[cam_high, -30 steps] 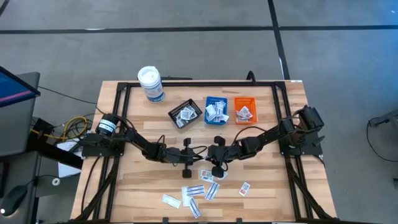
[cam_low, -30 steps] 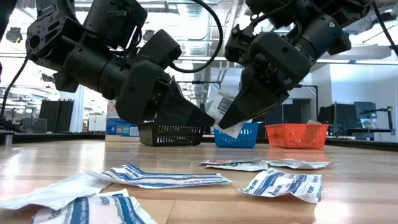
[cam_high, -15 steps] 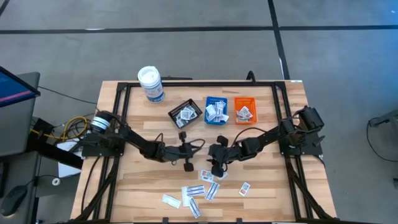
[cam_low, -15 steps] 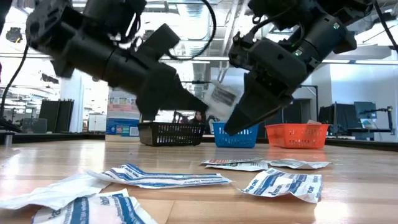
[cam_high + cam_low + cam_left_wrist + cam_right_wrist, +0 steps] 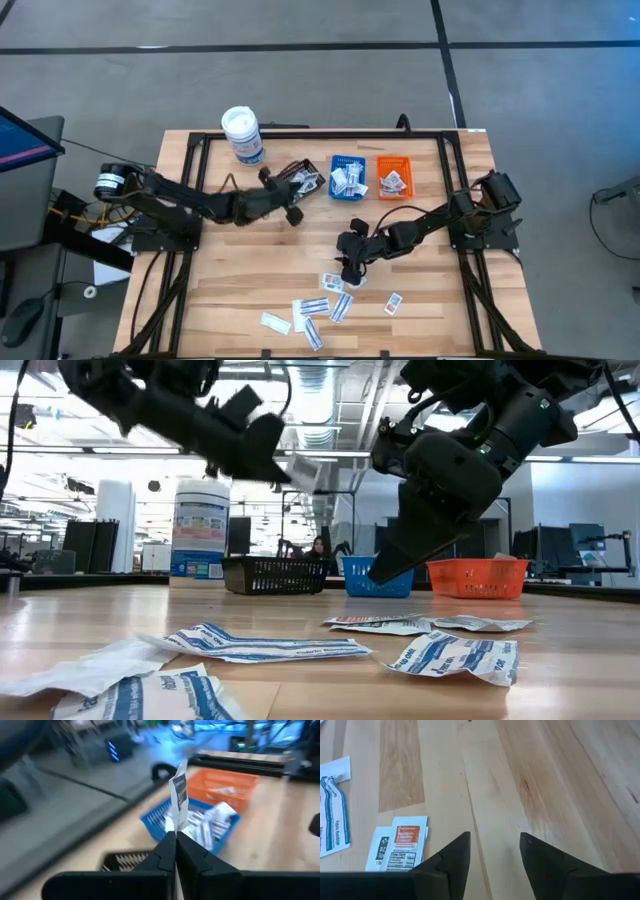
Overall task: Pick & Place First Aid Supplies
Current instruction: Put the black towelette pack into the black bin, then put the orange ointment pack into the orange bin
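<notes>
So the left gripper [image 5: 176, 834] is pinched tight on one small white packet [image 5: 178, 795] with dark print, holding it upright by its bottom edge. From overhead that gripper [image 5: 296, 183] sits up around 11 o'clock from the table's middle, right over the black tray [image 5: 303, 180], with the blue tray [image 5: 347, 176] just beside it toward 3 o'clock and the orange tray [image 5: 393, 175] next after that. All three trays already have a few packets in them.

The right gripper [image 5: 494, 851] has nothing in it, fingers spread apart, pointing down at bare wood near the middle of the table [image 5: 440, 280]. In the overhead shot it's at [image 5: 349, 262], hovering just at the 12 o'clock edge of the loose packets [image 5: 318, 309] (a scattered bunch of flat white ones with blue or red print, sitting toward 6 o'clock on the table). Its wrist camera catches a packet with an orange-red label [image 5: 406, 840] lying flat on another packet, close to the fingers but not touching.

The low camera shows the closest blue-striped packets [image 5: 262, 646] lying flat on the wood, and the right gripper [image 5: 385, 568] hanging above them clear of the surface.

The white round canister [image 5: 242, 134] with the blue label stands at about 11 o'clock near the far edge, well apart from the right gripper
</notes>
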`<state>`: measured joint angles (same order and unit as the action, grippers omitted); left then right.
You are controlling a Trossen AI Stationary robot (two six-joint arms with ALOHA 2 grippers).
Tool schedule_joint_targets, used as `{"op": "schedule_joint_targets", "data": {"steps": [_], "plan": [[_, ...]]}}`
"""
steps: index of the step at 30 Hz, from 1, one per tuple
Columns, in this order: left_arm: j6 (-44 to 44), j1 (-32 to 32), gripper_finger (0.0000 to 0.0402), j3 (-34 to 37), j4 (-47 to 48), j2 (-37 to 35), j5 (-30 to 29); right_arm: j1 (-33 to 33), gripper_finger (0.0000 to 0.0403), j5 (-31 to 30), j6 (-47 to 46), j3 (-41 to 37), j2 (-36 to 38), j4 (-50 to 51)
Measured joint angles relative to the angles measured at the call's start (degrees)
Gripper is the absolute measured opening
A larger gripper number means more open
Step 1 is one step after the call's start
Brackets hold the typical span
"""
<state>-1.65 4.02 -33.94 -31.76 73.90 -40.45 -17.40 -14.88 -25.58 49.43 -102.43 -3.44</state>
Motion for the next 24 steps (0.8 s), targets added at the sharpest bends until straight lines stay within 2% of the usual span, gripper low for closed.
{"op": "schedule_joint_targets", "data": {"steps": [3, 5, 11, 19, 22, 24], "plan": [[-7.5, -4.9, 0.0008, 3.1, 0.1, -0.2, 10.3, -0.3, 0.0162, 0.0, 0.0, 0.0, 0.0, 0.0], [-10.2, -7.2, 0.0008, 5.0, 0.2, 0.4, 12.8, -0.6, 0.0161, 0.0, 0.0, 0.0, 0.0, 0.0], [-11.3, -9.7, 0.0015, 8.8, 0.1, 0.9, 12.9, -0.6, 0.0161, 0.0, 0.0, 0.0, 0.0, -0.2], [-11.3, -9.7, 0.0077, 9.4, -0.1, 0.9, 10.5, -0.6, 0.0157, 0.0, 0.0, 0.0, 0.0, -0.2], [-11.4, -9.1, 0.0094, 9.4, -0.4, 0.9, 10.6, -0.6, 0.0155, 0.0, 0.0, 0.0, 0.0, -0.2], [-12.5, -7.9, 0.0099, 9.4, -0.8, 0.9, 12.8, -0.6, 0.0153, 0.0, 0.0, 0.0, 0.0, -0.2]]}}
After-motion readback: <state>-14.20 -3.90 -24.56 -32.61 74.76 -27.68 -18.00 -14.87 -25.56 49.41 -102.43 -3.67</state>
